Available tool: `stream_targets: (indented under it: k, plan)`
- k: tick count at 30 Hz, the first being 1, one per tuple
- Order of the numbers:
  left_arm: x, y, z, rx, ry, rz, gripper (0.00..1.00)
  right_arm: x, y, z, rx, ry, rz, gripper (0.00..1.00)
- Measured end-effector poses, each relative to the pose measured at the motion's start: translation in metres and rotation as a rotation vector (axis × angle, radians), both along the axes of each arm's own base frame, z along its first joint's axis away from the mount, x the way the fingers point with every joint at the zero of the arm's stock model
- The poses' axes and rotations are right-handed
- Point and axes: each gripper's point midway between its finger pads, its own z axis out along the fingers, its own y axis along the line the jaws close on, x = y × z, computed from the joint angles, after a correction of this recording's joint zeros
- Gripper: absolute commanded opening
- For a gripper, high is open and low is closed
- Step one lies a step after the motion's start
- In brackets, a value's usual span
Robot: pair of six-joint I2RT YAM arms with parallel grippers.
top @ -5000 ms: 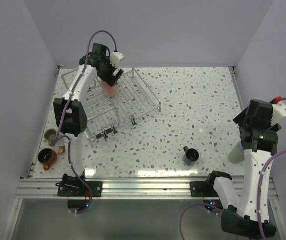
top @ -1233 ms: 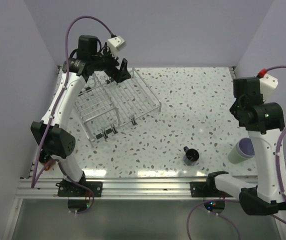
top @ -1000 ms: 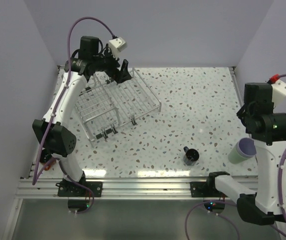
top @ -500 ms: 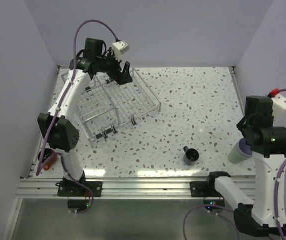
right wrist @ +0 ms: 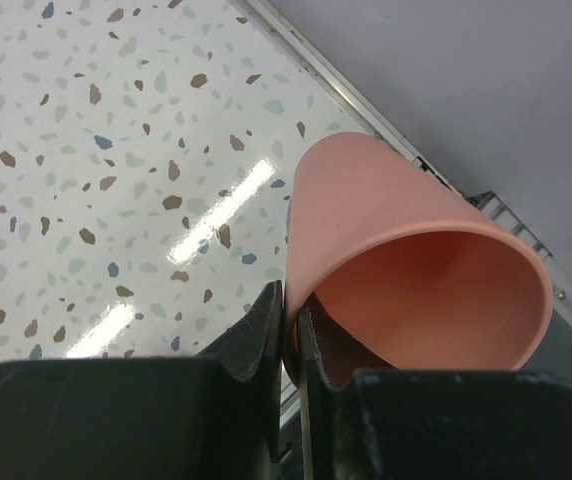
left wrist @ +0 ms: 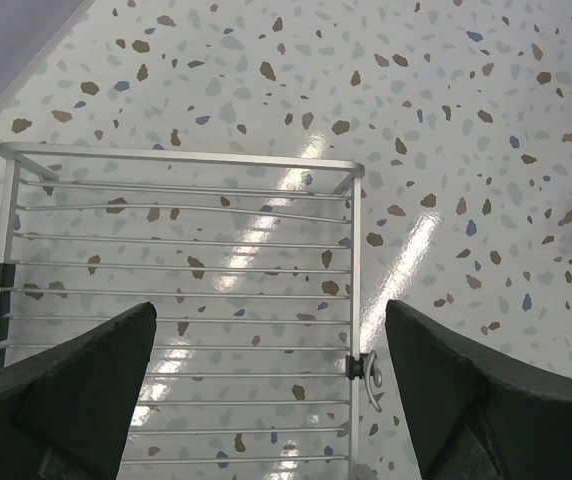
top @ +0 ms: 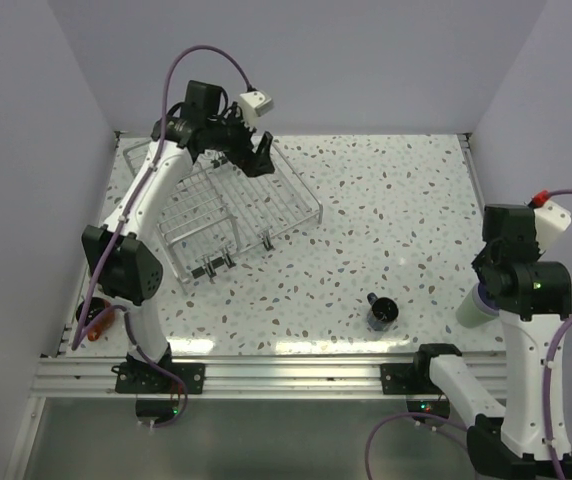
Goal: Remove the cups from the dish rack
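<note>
The left hand [top: 256, 155] hangs over the far right part of the dish rack [top: 236, 205], its fingers spread wide apart and holding nothing. The left wrist view looks straight down through them at the rack's wire grid and rail. The rack stands on the far left of the speckled tabletop [top: 386, 200].

At the near right edge, the right hand [right wrist: 288, 300] is pressed together on the wall of a pink cup [right wrist: 406, 260], one finger inside the rim and one outside. The cup is tilted with its mouth towards the wrist camera.

In the top view a pale cup [top: 471, 308] with a lavender inside peeks out just left of the right arm [top: 516, 270]. A dark cup [top: 382, 312] stands alone on the near middle of the tabletop. An orange-red cup [top: 103, 318] shows at the near left, partly hidden behind the left arm.
</note>
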Motion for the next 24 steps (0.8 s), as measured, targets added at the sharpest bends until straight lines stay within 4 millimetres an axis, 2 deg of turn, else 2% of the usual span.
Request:
stream_targets:
  k: [9,16,24]
  plan:
    - [-0.02,-0.025,-0.012,0.04,0.024,-0.057,1.0,-0.011,-0.005,0.004,-0.011,-0.035,-0.024,0.0]
    - [-0.036,-0.034,-0.026,0.072,0.052,-0.095,1.0,-0.02,0.001,-0.026,0.024,0.028,-0.006,0.0]
    - [-0.04,-0.03,-0.011,0.07,0.011,-0.096,1.0,-0.017,0.002,-0.035,0.034,0.069,-0.006,0.0]
